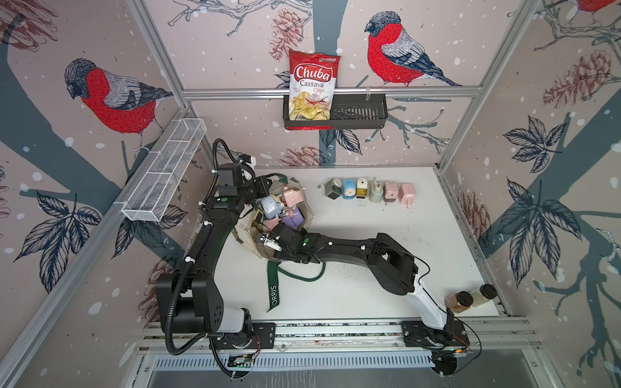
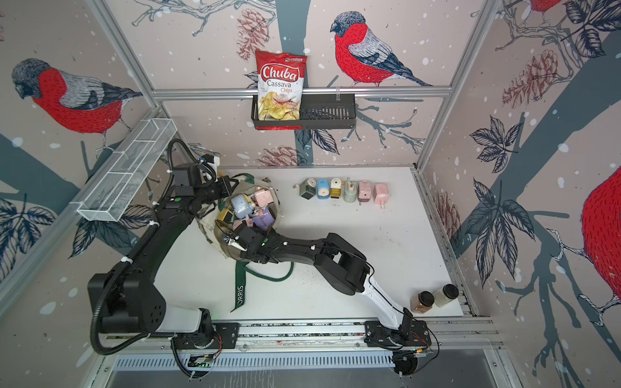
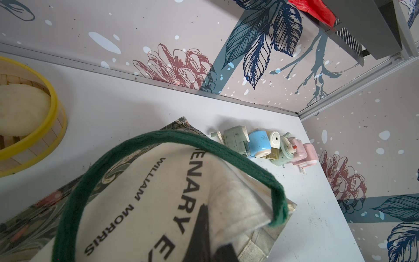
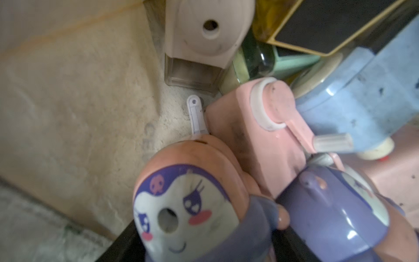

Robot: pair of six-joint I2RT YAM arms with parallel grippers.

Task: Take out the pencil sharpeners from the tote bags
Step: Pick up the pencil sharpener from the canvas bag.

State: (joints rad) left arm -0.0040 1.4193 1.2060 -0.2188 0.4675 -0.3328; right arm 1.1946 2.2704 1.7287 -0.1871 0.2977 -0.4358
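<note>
white table (image 1: 403, 221), bird-print walls (image 1: 235, 50), tote bag (image 3: 154, 204)

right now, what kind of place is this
Probably a robot test cell: an aluminium frame with bird wallpaper boxes in a white table, two robot arms sit on a front rail, and a tote bag and pencil sharpeners look like staged props.

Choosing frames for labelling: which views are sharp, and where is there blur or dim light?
Both top views: sharp, evenly lit, soft shadows beside the six lined-up pencil sharpeners. Left wrist view: tote bag lettering crisp. Right wrist view: dim, warm light inside the bag; face-printed sharpener soft, frame corners blurrier.
</note>
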